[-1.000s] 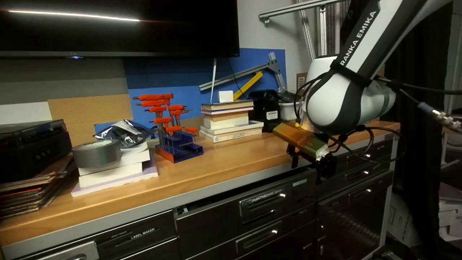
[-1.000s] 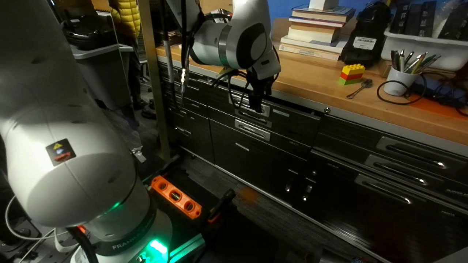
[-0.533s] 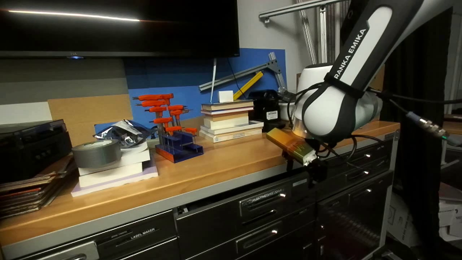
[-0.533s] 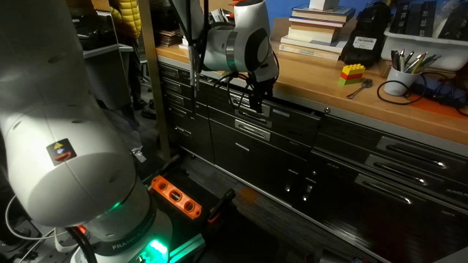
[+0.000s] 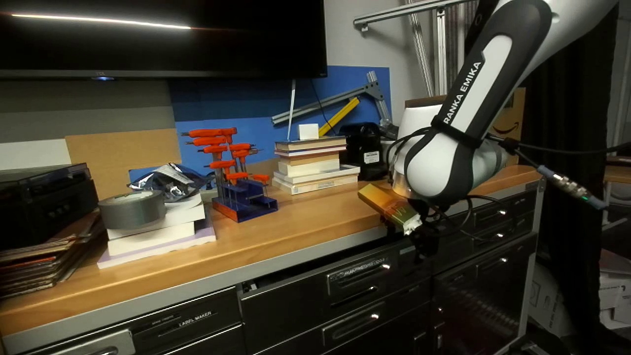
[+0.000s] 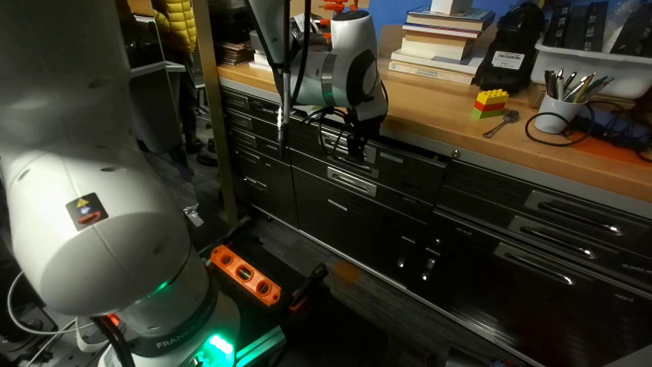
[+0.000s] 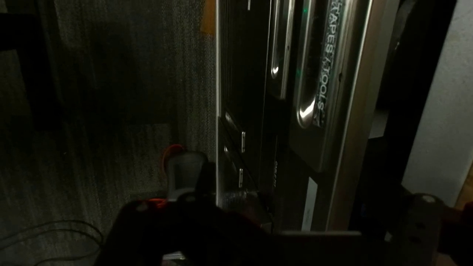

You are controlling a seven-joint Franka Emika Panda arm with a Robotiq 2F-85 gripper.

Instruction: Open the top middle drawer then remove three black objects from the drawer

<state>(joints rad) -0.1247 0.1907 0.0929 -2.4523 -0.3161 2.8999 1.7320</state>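
Note:
The top middle drawer is a dark metal drawer whose front shows in both exterior views (image 5: 288, 308) (image 6: 415, 176). It stands slightly pulled out, with a narrow dark gap under the countertop. In the wrist view its front (image 7: 292, 155) has a handle and a TAPES/TOOLS label. My gripper (image 5: 411, 242) hangs at the drawer's top front edge, near one end; it also shows in an exterior view (image 6: 359, 145). In the wrist view the gripper (image 7: 303, 181) is open, one finger in front of the drawer, the other over the gap. The three black objects are out of view; the drawer's inside is dark.
The wooden countertop (image 5: 315, 212) with its grey edge overhangs the drawer. On it stand stacked books (image 5: 315, 167), an orange-handled tool rack (image 5: 241, 197), a black case (image 6: 509, 56), toy bricks (image 6: 490, 104), a spoon (image 6: 501, 124) and a pen cup (image 6: 555, 112). Other drawers (image 6: 535, 224) lie alongside.
The arm has come down and moved left in an exterior view, bringing the gripper slightly lower, closer along the drawer's edge. The drawer has not visibly moved.

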